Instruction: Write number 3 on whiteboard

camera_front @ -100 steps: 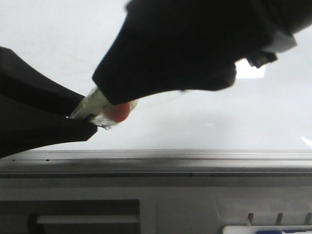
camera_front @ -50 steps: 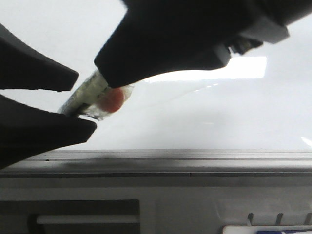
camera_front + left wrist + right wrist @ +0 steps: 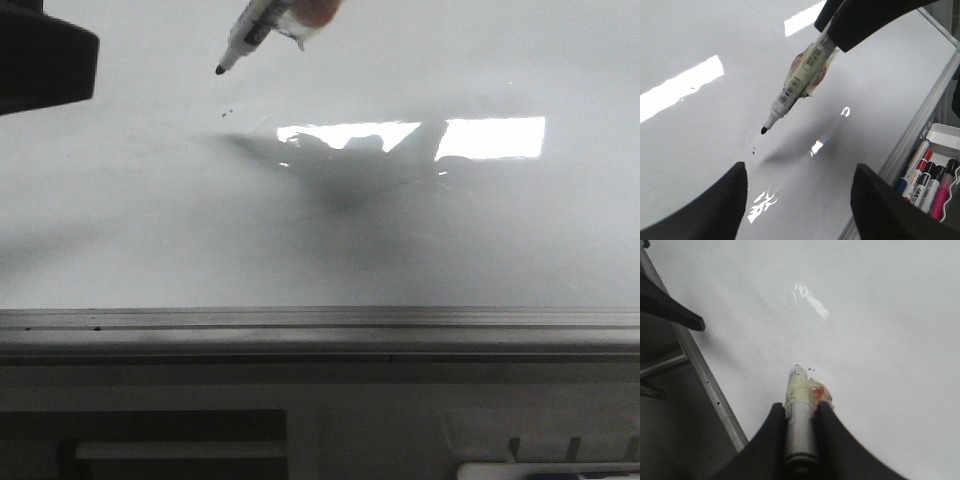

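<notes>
Edge rail: nearest you in front view, grey metal, runs full width below the whiteboard. Nothing rests on it.

Marker tray: just beyond the rail in left wrist view, holds spare markers, capped. Not needed now.

Left gripper: jaws spread wide, nothing between them. In front view only a dark corner shows at upper left. Its wrist cam looks straight at the pen tip, so I'd judge you've parked it clear as a spectator, not a helper.

Whiteboard: glossy pale surface, window glare patches mid-board. Lies flat, filling most of the view.

Right gripper: jaws pinched on the black marker, gripping barrel high up w/ a taped wad and something orange at the grip, prob. padding so the pen doesn't slip. Cap off.

Marker tip: pointing down-left at the board, tilted like a handwriting angle. Front view shows a gap between tip and its shadow, so it reads as just above the surface, not touching.

Specks: two tiny dark dots just beside the tip. Not a stroke.

Number 3: not on the board yet; no stroke visible in any view. Task looks at the very start, so your next move is prob. touch-down near the specks, light pressure.
</notes>
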Action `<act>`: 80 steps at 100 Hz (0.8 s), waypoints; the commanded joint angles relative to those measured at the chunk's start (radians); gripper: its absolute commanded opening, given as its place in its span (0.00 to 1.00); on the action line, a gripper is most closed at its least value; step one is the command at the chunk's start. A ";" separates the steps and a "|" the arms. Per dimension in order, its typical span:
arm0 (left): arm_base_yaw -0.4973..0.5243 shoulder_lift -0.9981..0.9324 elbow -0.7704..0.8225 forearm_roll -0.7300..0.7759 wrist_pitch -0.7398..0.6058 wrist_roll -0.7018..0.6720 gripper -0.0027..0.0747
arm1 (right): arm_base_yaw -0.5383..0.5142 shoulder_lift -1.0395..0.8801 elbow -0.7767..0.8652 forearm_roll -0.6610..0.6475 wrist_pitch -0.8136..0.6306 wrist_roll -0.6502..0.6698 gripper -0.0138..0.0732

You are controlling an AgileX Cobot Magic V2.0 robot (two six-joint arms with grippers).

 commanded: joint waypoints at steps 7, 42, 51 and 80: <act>0.000 -0.010 -0.026 -0.019 -0.064 -0.008 0.56 | -0.008 0.021 -0.084 -0.051 -0.028 0.001 0.09; 0.000 -0.009 -0.026 -0.019 -0.036 -0.008 0.55 | -0.027 0.122 -0.156 -0.075 -0.019 0.005 0.09; 0.000 -0.009 -0.026 -0.019 -0.034 -0.008 0.55 | -0.027 0.133 -0.156 -0.078 -0.019 0.005 0.09; 0.000 -0.009 -0.026 -0.019 -0.034 -0.008 0.55 | -0.038 0.129 -0.156 -0.276 0.014 0.163 0.09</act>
